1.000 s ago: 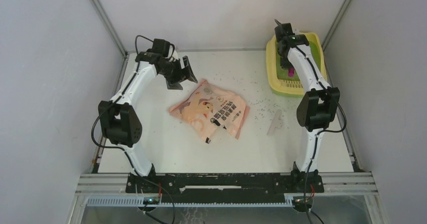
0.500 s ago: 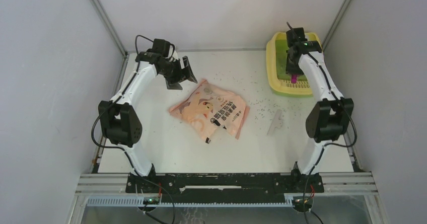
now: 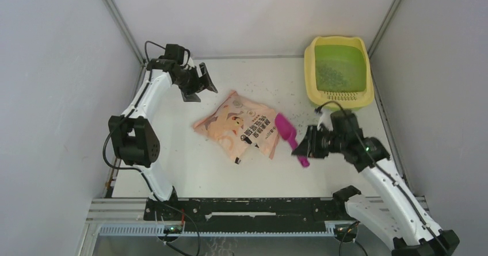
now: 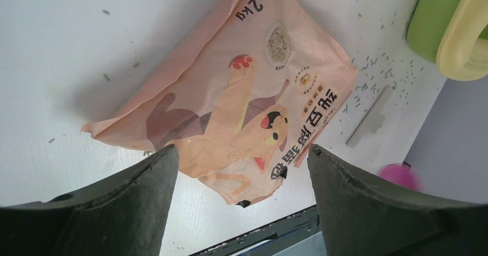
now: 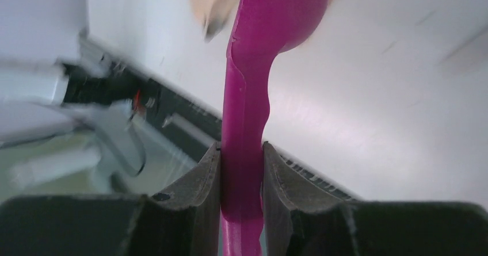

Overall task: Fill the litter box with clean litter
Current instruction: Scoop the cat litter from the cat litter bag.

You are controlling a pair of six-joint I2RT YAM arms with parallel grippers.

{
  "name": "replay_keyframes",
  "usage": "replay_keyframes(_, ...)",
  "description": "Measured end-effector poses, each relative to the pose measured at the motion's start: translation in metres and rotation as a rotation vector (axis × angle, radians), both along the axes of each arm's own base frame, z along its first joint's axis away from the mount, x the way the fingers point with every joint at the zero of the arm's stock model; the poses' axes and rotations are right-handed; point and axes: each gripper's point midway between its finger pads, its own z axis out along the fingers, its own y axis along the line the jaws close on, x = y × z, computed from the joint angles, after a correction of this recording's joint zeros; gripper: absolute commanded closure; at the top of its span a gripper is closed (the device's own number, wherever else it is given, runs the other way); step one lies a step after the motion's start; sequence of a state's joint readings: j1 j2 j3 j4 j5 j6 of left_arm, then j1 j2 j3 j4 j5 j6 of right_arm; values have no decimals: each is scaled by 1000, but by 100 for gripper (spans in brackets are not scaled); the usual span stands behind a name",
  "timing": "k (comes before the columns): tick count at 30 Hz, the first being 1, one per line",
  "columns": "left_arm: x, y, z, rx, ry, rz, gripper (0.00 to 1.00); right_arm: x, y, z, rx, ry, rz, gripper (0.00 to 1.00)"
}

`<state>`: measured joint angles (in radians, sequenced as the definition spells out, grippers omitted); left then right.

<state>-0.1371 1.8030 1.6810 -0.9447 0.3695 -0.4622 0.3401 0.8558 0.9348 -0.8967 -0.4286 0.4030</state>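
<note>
Now right fingers (image 5: 198,187) clenched on magenta scoop (image 5: 276,8) handle, bowl beyond them; left fingers (image 4: 126,198) spread wide, empty; peach bag (image 4: 230,95) on counter (image 4: 57,49) framed between them.

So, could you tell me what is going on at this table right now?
The right gripper is shut on the handle of the magenta scoop, its bowl beside the peach-pink bag lying flat on the table. The left gripper hovers open near the bag, holding nothing. The litter box in the far right corner has only a little litter in its green basin, and loose granules lie scattered between.
</note>
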Motion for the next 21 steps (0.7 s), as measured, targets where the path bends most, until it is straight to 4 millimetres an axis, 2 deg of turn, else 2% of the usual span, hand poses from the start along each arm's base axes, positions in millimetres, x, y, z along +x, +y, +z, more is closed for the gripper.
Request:
replay_keyframes(3, 2, 6, 0, 2, 0, 17, 14, -54, 23, -41, 112, 157, 97, 100)
replay_keyframes(5, 3, 9, -1, 5, 1, 23, 14, -84, 34, -59, 150, 249, 156, 100)
replay_keyframes(8, 5, 9, -7, 9, 14, 27, 14, -105, 47, -63, 189, 295, 223, 100)
replay_keyframes(13, 16, 9, -30, 28, 61, 39, 14, -110, 73, -56, 251, 293, 280, 100)
replay_keyframes(16, 22, 12, -44, 64, 82, 49, 14, -102, 84, -62, 251, 309, 266, 100)
replay_keyframes(21, 33, 15, -54, 120, 83, 61, 16, -90, 93, -76, 230, 335, 232, 100)
